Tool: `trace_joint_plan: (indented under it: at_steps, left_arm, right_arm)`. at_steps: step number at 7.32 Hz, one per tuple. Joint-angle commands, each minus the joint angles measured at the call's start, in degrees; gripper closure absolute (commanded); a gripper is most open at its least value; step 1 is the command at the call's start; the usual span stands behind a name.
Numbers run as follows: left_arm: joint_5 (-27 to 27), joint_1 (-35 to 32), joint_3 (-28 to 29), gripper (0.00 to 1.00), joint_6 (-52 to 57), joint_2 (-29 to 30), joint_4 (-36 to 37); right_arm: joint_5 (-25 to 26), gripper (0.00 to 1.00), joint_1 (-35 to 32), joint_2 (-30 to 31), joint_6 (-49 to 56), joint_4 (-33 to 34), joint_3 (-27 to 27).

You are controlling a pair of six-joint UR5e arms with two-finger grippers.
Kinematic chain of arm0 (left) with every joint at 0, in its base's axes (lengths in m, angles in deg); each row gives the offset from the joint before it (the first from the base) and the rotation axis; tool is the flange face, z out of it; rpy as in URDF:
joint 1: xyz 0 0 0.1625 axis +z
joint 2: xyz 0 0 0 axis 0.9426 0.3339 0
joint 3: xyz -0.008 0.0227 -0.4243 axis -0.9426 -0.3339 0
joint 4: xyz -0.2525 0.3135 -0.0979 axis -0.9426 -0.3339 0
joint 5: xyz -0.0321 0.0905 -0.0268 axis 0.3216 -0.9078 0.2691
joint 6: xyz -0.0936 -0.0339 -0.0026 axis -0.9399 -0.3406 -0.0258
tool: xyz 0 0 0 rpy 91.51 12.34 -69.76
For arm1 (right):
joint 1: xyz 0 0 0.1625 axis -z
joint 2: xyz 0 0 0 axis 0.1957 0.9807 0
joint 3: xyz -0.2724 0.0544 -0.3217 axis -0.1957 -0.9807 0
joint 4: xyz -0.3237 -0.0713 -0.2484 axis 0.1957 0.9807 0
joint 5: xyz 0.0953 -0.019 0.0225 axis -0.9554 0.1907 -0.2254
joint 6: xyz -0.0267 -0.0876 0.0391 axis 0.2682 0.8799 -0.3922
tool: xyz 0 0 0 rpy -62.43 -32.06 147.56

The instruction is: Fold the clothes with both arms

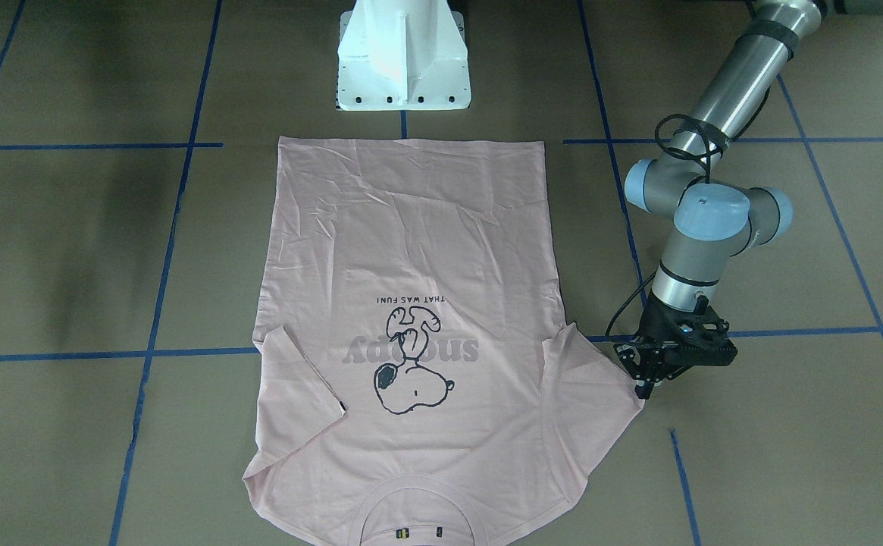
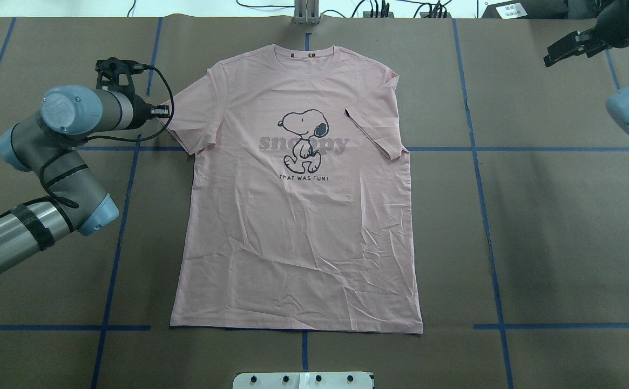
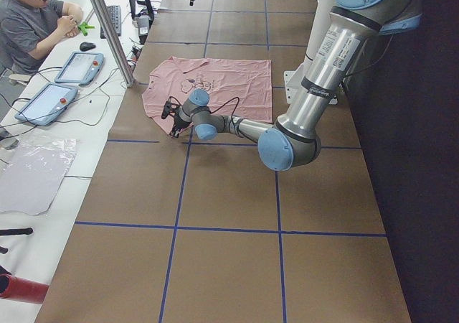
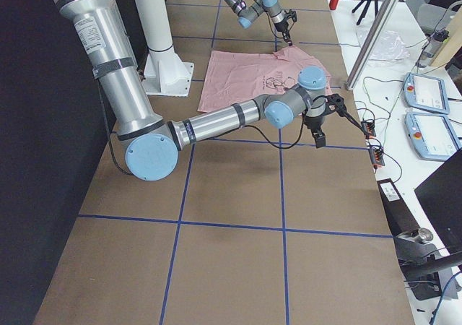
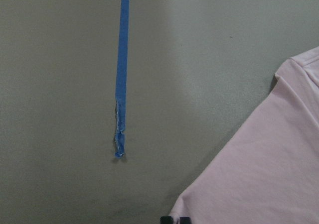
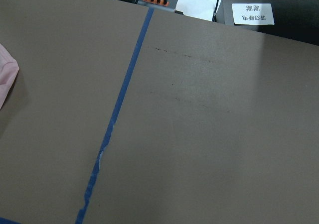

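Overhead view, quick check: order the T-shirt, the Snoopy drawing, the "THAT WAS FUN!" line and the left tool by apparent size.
1. T-shirt, by far the largest.
2. Snoopy drawing and the left tool, about alike.
3. The "THAT WAS FUN!" line, the smallest.

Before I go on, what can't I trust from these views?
Left gripper: grip on the T-shirt sleeve unclear; left wrist view crops its fingertips.
Right gripper: open or shut unclear; small overhead, cropped at the front view's edge.
Neck label: text too small.
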State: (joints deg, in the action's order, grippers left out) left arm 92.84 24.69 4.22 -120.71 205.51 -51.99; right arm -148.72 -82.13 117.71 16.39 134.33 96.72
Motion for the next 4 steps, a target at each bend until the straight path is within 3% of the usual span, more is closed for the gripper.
trace_joint_plan:
  at_steps: [1, 2, 4]
  left_arm:
    - [0.11, 0.01, -2.74, 1.0, 1.88, 0.16, 0.81]
    - [0.11, 0.01, -5.11, 1.0, 1.89, 0.68, 3.51]
    - [0.02, 0.1, -8.63, 1.0, 1.02, 7.24, 18.57]
  right_arm:
    - [0.0, 0.0, 0.0, 0.13, -0.07, -0.04, 0.0]
    - [0.0, 0.0, 0.0, 0.13, -0.07, 0.05, 0.0]
    - [0.0, 0.0, 0.0, 0.04, -0.07, 0.05, 0.0]
